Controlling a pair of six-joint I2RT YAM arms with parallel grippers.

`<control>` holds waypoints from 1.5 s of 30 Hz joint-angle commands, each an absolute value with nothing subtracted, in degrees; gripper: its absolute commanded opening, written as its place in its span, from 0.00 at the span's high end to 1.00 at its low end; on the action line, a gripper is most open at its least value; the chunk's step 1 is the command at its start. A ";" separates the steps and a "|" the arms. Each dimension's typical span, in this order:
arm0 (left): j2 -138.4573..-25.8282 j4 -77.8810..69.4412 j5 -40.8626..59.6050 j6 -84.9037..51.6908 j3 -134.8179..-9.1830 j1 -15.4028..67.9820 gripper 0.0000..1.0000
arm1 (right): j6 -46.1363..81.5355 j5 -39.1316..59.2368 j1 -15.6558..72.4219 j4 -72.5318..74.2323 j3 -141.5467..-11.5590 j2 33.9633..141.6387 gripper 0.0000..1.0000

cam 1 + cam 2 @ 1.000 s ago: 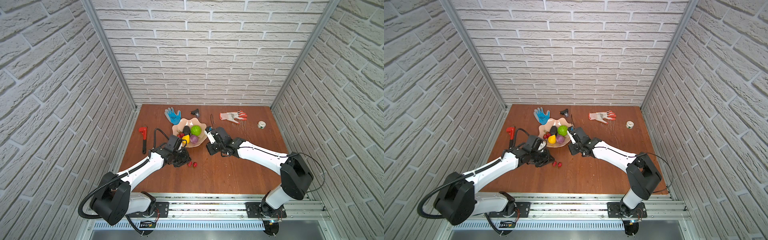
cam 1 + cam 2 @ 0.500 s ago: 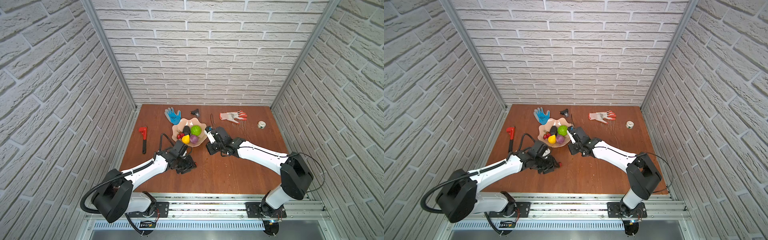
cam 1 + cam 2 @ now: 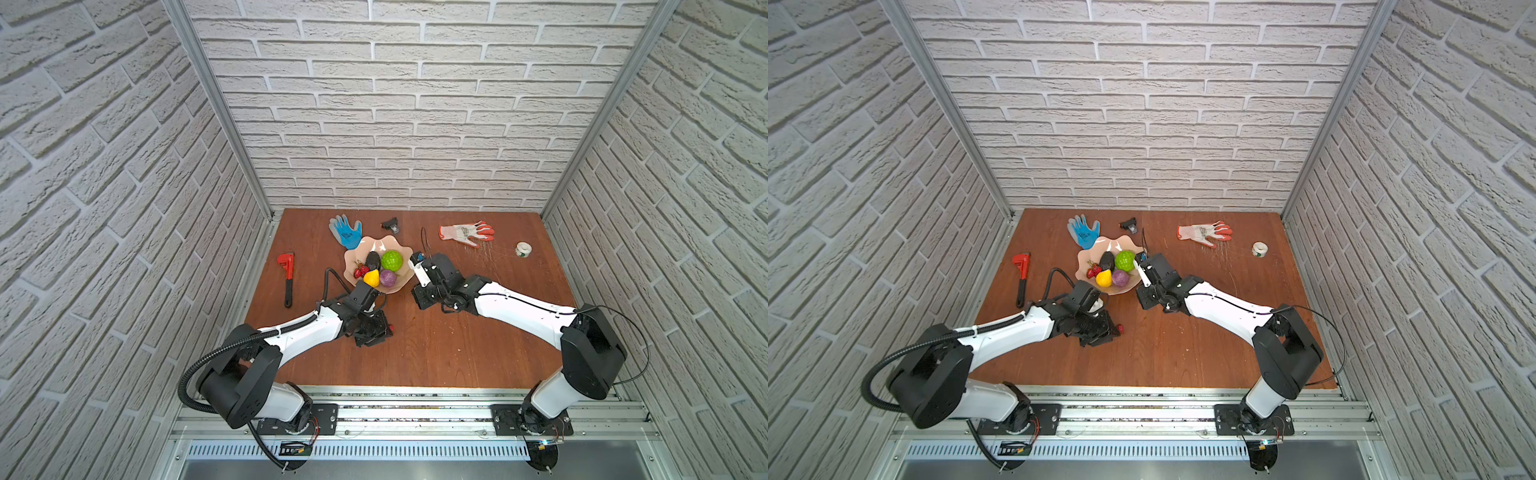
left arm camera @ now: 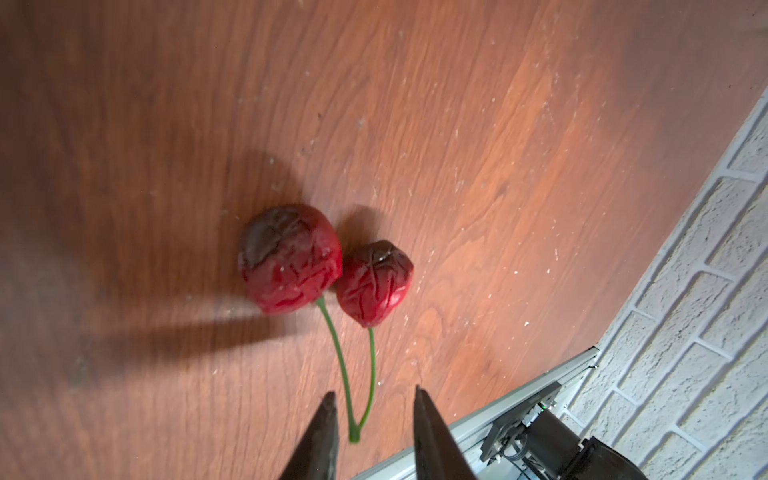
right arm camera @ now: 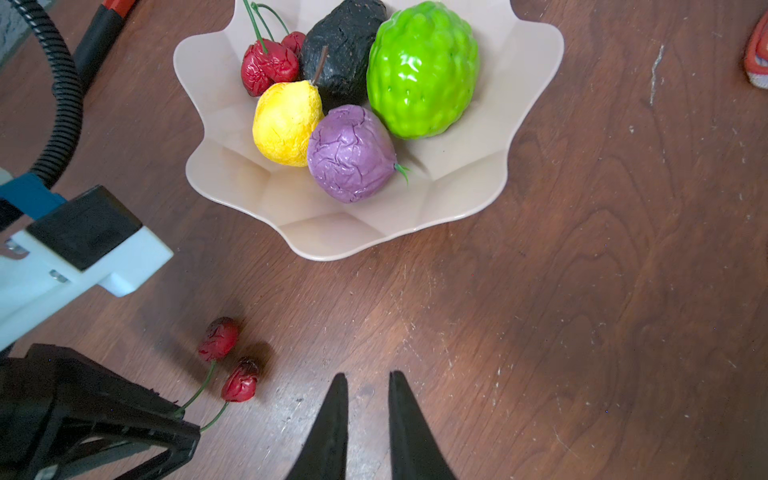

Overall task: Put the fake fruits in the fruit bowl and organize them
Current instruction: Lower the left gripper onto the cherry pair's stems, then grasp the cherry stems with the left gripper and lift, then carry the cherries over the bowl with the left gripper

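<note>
A wide, shallow peach-pink bowl with a scalloped rim (image 5: 457, 199) stands on the brown wooden table (image 3: 457, 353), toward the far side and a little left of the middle. Five fake fruits lie in it, packed together: a dark bumpy avocado (image 5: 345, 41), a bright green knobbly ball (image 5: 422, 70) at the right, a yellow pear-shaped fruit (image 5: 286, 124), a wrinkled purple fruit (image 5: 351, 153) at the near side, and a pair of red stemmed berries (image 5: 268, 66) at the left.

A second pair of wrinkled red berries on joined green stems (image 4: 324, 270) lies on the table, just near of the bowl and outside it. The left gripper (image 4: 373, 390) is low over this pair, its jaws parted, with the join of the stems between the fingertips (image 4: 328, 415) but not pinched.

The right gripper (image 5: 368, 374) hangs over bare wood by the bowl's near right rim, its jaws slightly apart and empty.

At the far left lies a blue work glove (image 3: 345, 232), at the far right a white-and-orange glove (image 3: 465, 232) and a small white tape roll (image 3: 523, 249). A red pipe wrench (image 3: 286, 274) lies left of the bowl.
</note>
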State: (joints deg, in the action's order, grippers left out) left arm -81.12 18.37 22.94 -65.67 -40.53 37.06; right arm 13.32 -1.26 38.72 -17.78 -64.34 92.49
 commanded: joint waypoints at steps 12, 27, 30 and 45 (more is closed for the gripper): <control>-81.35 15.78 24.05 -66.71 -39.80 37.09 0.90 | 13.53 -1.67 38.50 -16.10 -65.13 93.10 0.80; -76.13 18.85 25.74 -65.33 -40.35 33.87 1.00 | 13.84 -2.20 38.50 -17.40 -66.57 92.55 0.80; -73.28 21.86 25.96 -63.98 -41.87 31.71 1.00 | 13.80 -2.11 38.50 -17.59 -67.04 92.55 0.80; -79.97 37.36 28.21 -45.97 -66.16 12.51 1.00 | 12.48 -0.94 38.50 -18.84 -71.70 95.87 0.80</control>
